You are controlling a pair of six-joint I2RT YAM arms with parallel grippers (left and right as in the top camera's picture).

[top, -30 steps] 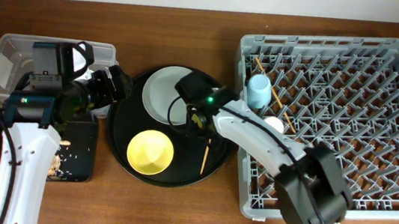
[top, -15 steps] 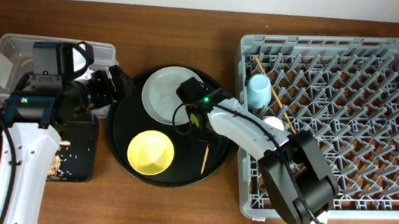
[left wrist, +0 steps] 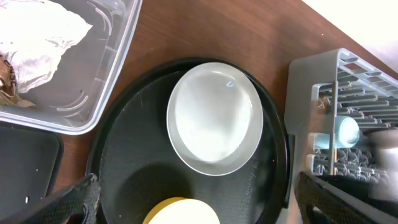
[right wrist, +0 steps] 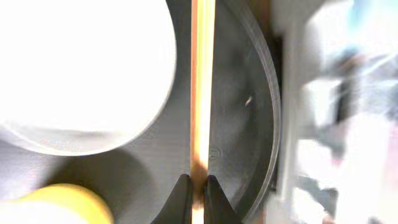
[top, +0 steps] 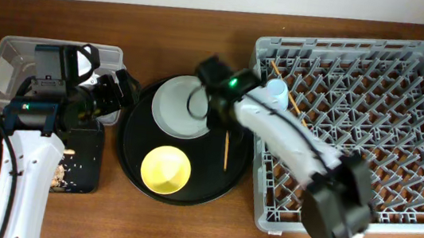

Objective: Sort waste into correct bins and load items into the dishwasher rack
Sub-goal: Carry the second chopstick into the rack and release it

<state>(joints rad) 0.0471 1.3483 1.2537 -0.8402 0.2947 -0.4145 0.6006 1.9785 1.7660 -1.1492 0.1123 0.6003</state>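
Note:
My right gripper [right wrist: 199, 183] is shut on a wooden chopstick [right wrist: 202, 93] over the round black tray [top: 132, 150]. From above, that chopstick [top: 226, 150] shows beside the arm, and the fingers are hidden under it. A pale plate [top: 184, 106] and a yellow bowl [top: 166, 170] sit on the tray. My left gripper [left wrist: 196, 186] hangs open and empty above the tray's left part, next to the clear tub [top: 10, 64]. The tub holds a white napkin [left wrist: 37, 31] and a brown wrapper [left wrist: 7, 81]. In the grey rack [top: 363, 200] stands a light blue cup [top: 277, 90] beside another chopstick [top: 292, 104].
A flat black tray [top: 83, 160] with beige crumbs [top: 62, 170] lies in front of the tub, under my left arm. The rack's near-left wall stands right beside the round tray's rim. Bare brown table shows along the far edge.
My right gripper has closed on the chopstick, and its arm has swung toward the far side of the tray. The chopstick is now lifted off the tray; the round tray has shifted slightly. Left arm unmoved.

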